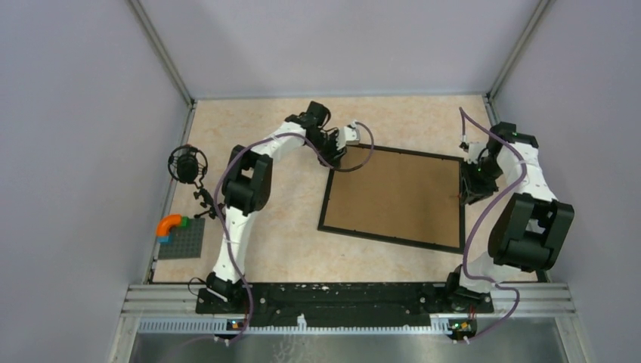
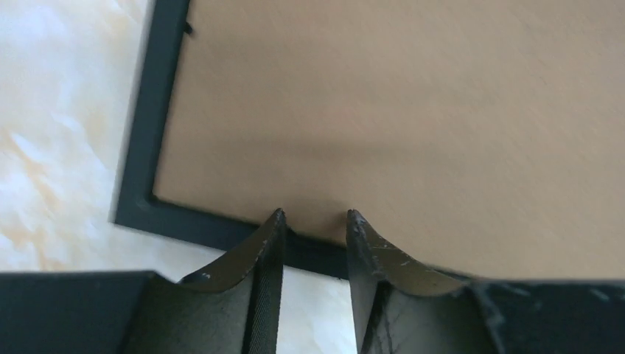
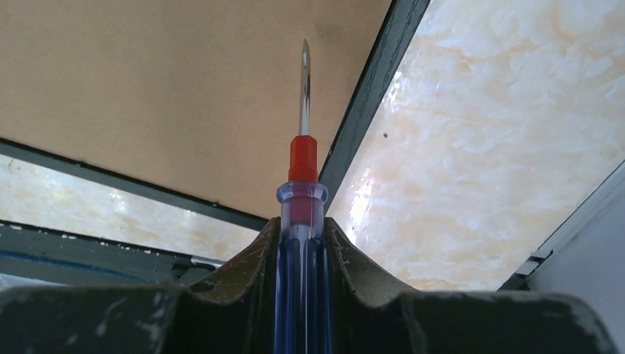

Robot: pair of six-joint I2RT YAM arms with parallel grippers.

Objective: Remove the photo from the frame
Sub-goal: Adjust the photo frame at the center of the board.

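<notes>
The frame (image 1: 389, 239) lies flat in the middle of the table with its brown board back (image 1: 397, 193) facing up. The photo is hidden under that board. My left gripper (image 1: 342, 155) is at the frame's far left corner. In the left wrist view it (image 2: 315, 215) is open, its tips over the black frame bar (image 2: 151, 110) and the board's edge, with nothing between them. My right gripper (image 1: 469, 189) is at the frame's right edge. It (image 3: 301, 221) is shut on a blue-handled screwdriver (image 3: 303, 158), whose blade points over the board beside the frame bar (image 3: 377, 74).
A black round microphone-like object on a stand (image 1: 187, 164) is by the left wall. A grey baseplate (image 1: 181, 238) with an orange curved brick (image 1: 168, 223) lies at the left. Grey walls close in the table on three sides. The arms' mounting rail (image 1: 340, 299) runs along the near edge.
</notes>
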